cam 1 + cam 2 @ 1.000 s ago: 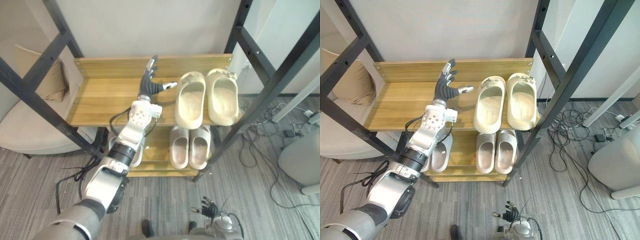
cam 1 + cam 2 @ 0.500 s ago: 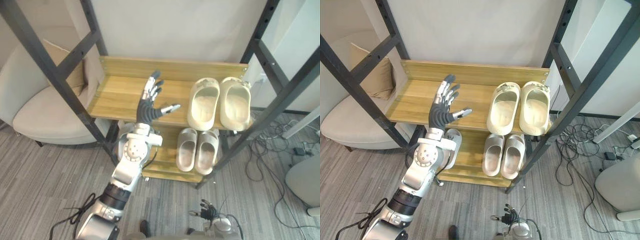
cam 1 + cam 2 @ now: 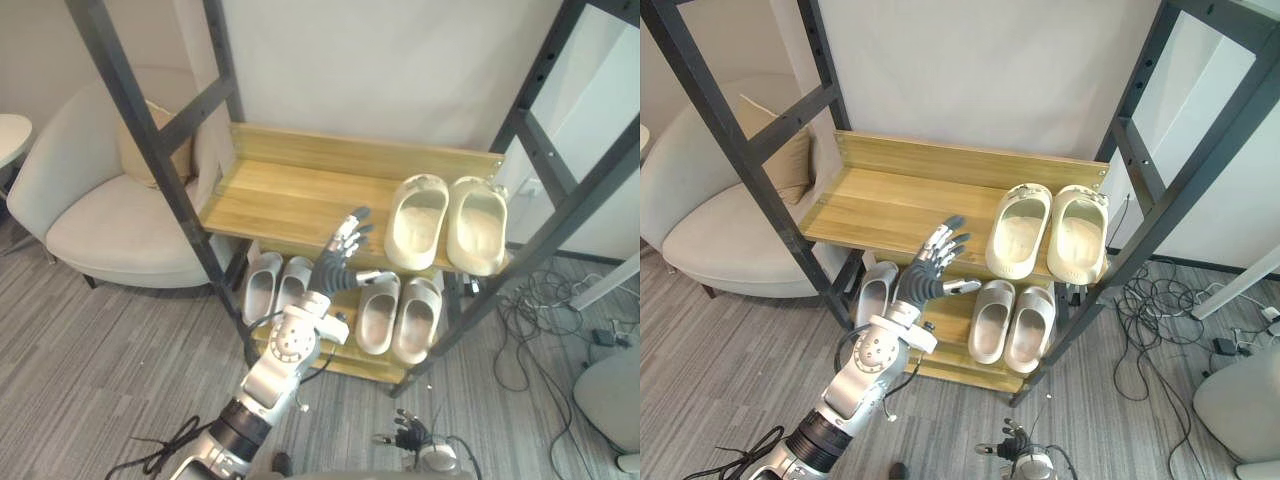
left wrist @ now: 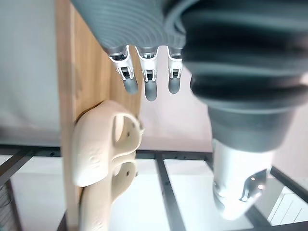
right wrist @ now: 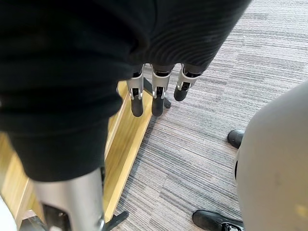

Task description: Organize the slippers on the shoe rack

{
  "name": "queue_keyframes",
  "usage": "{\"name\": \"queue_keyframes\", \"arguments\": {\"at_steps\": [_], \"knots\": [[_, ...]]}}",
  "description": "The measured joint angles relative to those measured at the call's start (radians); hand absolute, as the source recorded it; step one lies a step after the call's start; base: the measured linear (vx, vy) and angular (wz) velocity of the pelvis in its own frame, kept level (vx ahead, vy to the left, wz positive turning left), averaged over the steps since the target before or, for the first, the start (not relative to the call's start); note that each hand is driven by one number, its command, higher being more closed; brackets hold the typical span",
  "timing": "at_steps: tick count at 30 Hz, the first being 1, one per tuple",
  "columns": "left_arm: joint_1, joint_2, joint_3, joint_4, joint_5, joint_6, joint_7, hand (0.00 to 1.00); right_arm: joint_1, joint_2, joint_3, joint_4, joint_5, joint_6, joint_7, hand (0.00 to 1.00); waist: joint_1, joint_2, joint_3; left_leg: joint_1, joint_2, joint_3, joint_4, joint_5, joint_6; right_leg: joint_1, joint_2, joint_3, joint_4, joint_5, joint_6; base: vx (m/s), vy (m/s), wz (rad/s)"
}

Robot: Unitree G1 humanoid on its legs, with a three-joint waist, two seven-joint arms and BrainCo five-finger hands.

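Armchair (image 3: 90,215) left of shoe rack (image 3: 290,200), dark post (image 3: 150,140) between

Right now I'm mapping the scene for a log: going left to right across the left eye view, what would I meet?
The armchair → greyish slipper pair → left hand, fingers straight → large cream slipper pair on the top shelf.

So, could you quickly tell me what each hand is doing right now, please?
Left hand: open, holding nothing.
Right hand: open, holding nothing.
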Motion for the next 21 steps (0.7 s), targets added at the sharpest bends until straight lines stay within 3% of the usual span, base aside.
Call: {"name": "queue_keyframes", "arguments": {"at_steps": [21], "knots": [[-0.013,-0.006,-0.095,0.181,0.001,0.026,-0.006,0.00,-0.011,0.018,-0.018,0.025,0.003,0.000,-0.025,0.00,-0.019,-0.005,0.002,-0.005,0.007,0.025,0.000,-0.003,-0.003,-0.021,0.001,0.025,0.000,0.007,-0.004,-0.03,-0.001,-0.04]]}}
